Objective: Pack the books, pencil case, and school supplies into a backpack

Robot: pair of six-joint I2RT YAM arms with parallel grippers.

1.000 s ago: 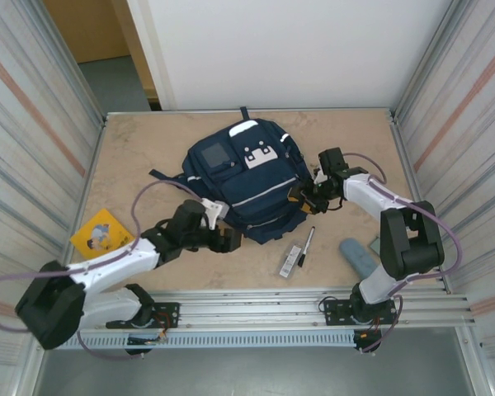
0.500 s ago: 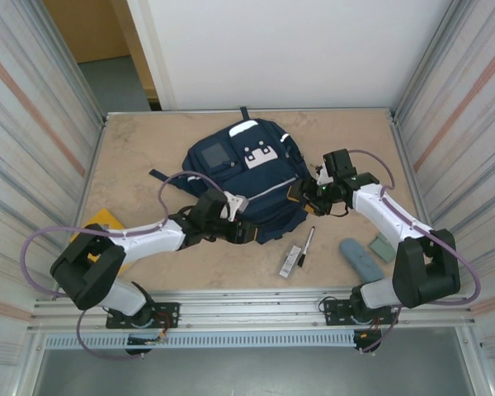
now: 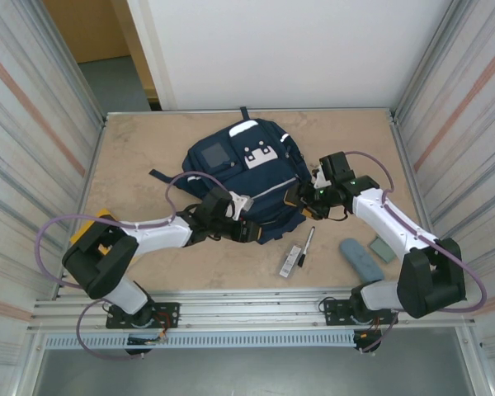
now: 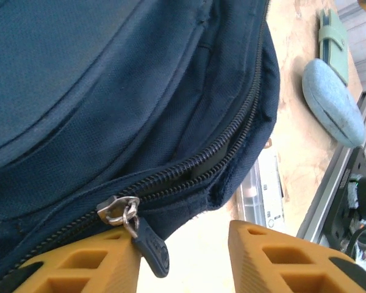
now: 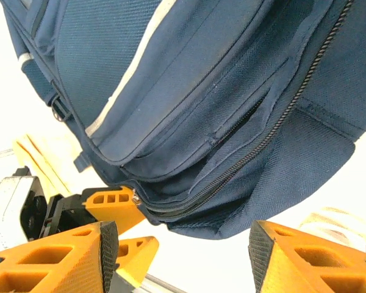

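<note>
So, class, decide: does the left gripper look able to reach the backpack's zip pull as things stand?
Probably yes. The zip pull hangs free at the edge of the backpack, just inside the jaws of the open left gripper, with nothing across it.

From my remote seat I see a beige marbled worktop [image 3: 132, 157] fenced by corrugated metal walls [image 3: 33, 124] and a white back panel [image 3: 297, 49], an aluminium rail [image 3: 256, 309] along its near edge, and a small flat pale-green case [image 3: 382, 247] lying at its right.

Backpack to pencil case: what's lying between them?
Top external view: the black pen and the white-and-black bar lie between the backpack and the pencil case, both loose and not yet packed.
</note>
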